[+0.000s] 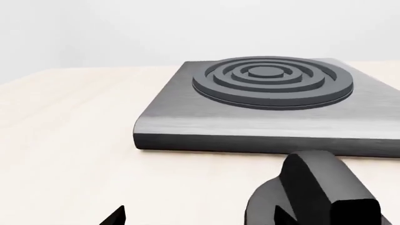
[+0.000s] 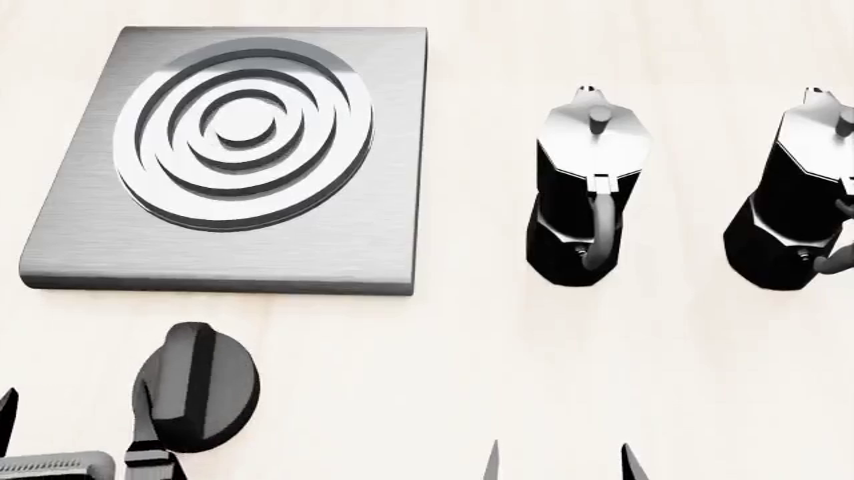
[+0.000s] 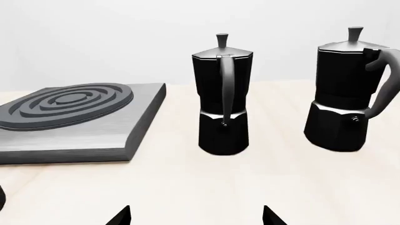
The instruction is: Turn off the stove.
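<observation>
A pale wooden table [image 1: 69, 140] filled the left wrist view; the stove [image 1: 187, 124] lay ahead, its knob [image 1: 312, 192] just before the left gripper [image 1: 200, 216], fingers spread, empty.

Head view: the knob's ridge ran toward the slab, nearest the left arm.

Right wrist view: the right gripper [image 3: 196, 216] gaped empty before two moka pots [image 3: 223, 93].

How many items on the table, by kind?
Stove slab: 1
Knob: 1
Moka pots: 2, one nearer the stove, one at the right edge
Total: 4
</observation>
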{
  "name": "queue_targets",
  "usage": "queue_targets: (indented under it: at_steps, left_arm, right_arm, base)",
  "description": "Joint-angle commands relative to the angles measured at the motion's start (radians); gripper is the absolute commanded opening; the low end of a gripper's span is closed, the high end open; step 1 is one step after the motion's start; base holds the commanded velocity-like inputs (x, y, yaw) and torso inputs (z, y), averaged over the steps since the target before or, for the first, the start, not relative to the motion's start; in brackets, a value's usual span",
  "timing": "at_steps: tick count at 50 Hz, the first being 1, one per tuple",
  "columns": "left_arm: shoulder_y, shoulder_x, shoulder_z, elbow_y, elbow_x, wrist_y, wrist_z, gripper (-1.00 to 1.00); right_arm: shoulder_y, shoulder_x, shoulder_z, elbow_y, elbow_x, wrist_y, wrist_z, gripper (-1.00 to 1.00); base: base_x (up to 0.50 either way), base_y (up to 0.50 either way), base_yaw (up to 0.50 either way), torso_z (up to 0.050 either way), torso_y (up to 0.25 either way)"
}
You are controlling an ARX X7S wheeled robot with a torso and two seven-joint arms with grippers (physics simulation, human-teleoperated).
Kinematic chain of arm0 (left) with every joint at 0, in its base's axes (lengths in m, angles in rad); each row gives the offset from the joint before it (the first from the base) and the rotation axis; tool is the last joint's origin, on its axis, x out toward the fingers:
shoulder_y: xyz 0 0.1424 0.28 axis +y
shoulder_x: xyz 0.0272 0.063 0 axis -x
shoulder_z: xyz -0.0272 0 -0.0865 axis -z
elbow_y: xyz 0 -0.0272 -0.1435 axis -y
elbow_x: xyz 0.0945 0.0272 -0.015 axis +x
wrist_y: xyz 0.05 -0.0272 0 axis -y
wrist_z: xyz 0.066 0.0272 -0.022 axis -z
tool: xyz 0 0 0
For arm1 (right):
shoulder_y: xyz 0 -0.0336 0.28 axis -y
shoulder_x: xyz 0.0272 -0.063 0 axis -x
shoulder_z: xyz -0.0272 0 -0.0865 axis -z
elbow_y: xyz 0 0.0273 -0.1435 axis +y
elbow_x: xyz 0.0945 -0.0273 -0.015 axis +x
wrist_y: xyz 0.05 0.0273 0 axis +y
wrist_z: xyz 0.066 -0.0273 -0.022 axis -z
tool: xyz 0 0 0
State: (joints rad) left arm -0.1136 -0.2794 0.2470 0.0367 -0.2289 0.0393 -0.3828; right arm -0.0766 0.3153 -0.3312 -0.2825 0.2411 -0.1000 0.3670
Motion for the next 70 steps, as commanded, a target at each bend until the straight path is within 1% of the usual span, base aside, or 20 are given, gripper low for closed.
queue_targets:
  at_steps: [1, 18, 23, 31, 40, 43, 52, 70]
  left_arm:
    - [-0.002, 0.003, -0.017, 0.0, -0.018, -0.019, 0.001, 1.0]
    - [0.096, -0.053, -0.054, 0.233, -0.089, -0.066, -0.02, 1.0]
    - [0.118, -0.069, -0.054, 0.285, -0.111, -0.07, -0.008, 1.0]
    - [0.138, -0.098, -0.026, 0.317, -0.122, -0.05, 0.046, 1.0]
    - [0.16, -0.123, -0.015, 0.367, -0.134, -0.038, 0.073, 1.0]
    - [0.171, -0.132, 0.0, 0.371, -0.111, -0.001, 0.097, 1.0]
    - [0.165, -0.143, 0.009, 0.374, -0.092, 0.005, 0.105, 1.0]
    - [0.153, -0.159, 0.01, 0.446, -0.091, -0.028, 0.087, 1.0]
  right_arm:
    - [0.003, -0.008, 0.009, 0.006, 0.0, 0.01, -0.011, 1.0]
    - [0.01, -0.007, 0.003, 0.022, 0.006, 0.003, -0.012, 1.0]
    - [0.009, -0.006, 0.002, 0.024, 0.0, -0.006, -0.009, 1.0]
    - [0.009, -0.005, 0.005, 0.034, -0.001, -0.029, -0.01, 1.0]
    - [0.007, 0.001, 0.003, 0.007, -0.011, -0.025, 0.001, 1.0]
    - [0.01, 0.004, 0.004, 0.003, -0.008, -0.024, 0.0, 1.0]
    - [0.023, 0.007, 0.004, 0.011, 0.0, -0.022, -0.004, 1.0]
    - [0.027, 0.033, 0.016, -0.065, 0.007, 0.013, 0.016, 1.0]
  base:
    - [0.0, 0.0, 0.0, 0.0, 0.0]
    - [0.0, 0.0, 0.0, 0.0, 0.0]
    - [0.0, 0.0, 0.0, 0.0, 0.0]
    - [0.0, 0.0, 0.0, 0.0, 0.0]
    - [0.0, 0.0, 0.0, 0.0, 0.0]
    - [0.0, 0.0, 0.0, 0.0, 0.0]
    - [0.0, 0.0, 0.0, 0.0, 0.0]
    - [0.0, 0.0, 0.0, 0.0, 0.0]
